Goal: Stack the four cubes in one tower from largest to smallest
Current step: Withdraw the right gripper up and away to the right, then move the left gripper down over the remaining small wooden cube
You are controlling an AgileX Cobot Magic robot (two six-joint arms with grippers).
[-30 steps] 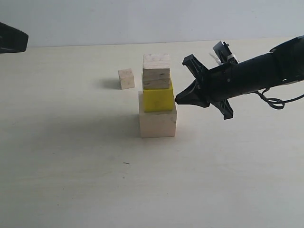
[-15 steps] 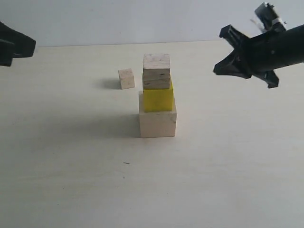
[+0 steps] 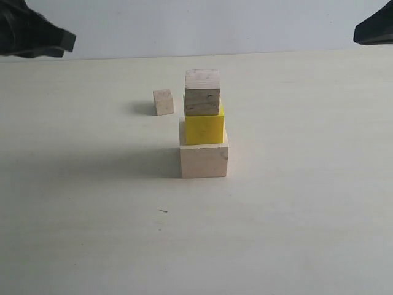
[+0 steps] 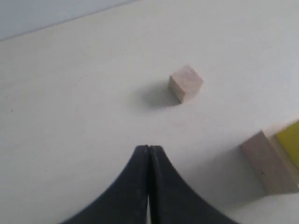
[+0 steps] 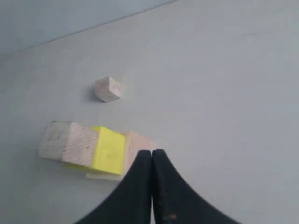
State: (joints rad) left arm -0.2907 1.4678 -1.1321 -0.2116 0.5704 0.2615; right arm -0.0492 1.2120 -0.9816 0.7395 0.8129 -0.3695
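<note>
Tower (image 3: 203, 132): partial, three cubes high, standing near the middle of the table (image 3: 295, 233).
Base: largest cube (image 3: 204, 160), pale wood, resting flat on the table.
Second level: yellow cube (image 3: 204, 128), seated on the base; a narrow strip of the base's top face shows at its left side.
Third level: grainy wood cube (image 3: 202, 93), darker front face with visible grain, seated upright on the yellow cube.
Smallest cube (image 3: 163, 101): pale wood, not stacked. It lies on the table to the left of the tower and behind it in the exterior view, near it but clear of it, turned slightly off square. Its shadow falls to its left.
Left gripper (image 4: 148, 148): its black fingers are pressed together along their full visible length, with nothing between them. In the left wrist view it hangs above bare table, the smallest cube lying ahead of the tips and apart from them. In the exterior view only a dark part shows at the upper left corner.
Right gripper (image 5: 152, 152): fingers closed tip to tip and empty, well apart from the tower; in the exterior view it sits at the upper right edge.
Surface mark: small dark speck (image 3: 163, 211) on the table in front of the tower.
Background: plain pale wall (image 3: 202, 24) behind the far table edge.
</note>
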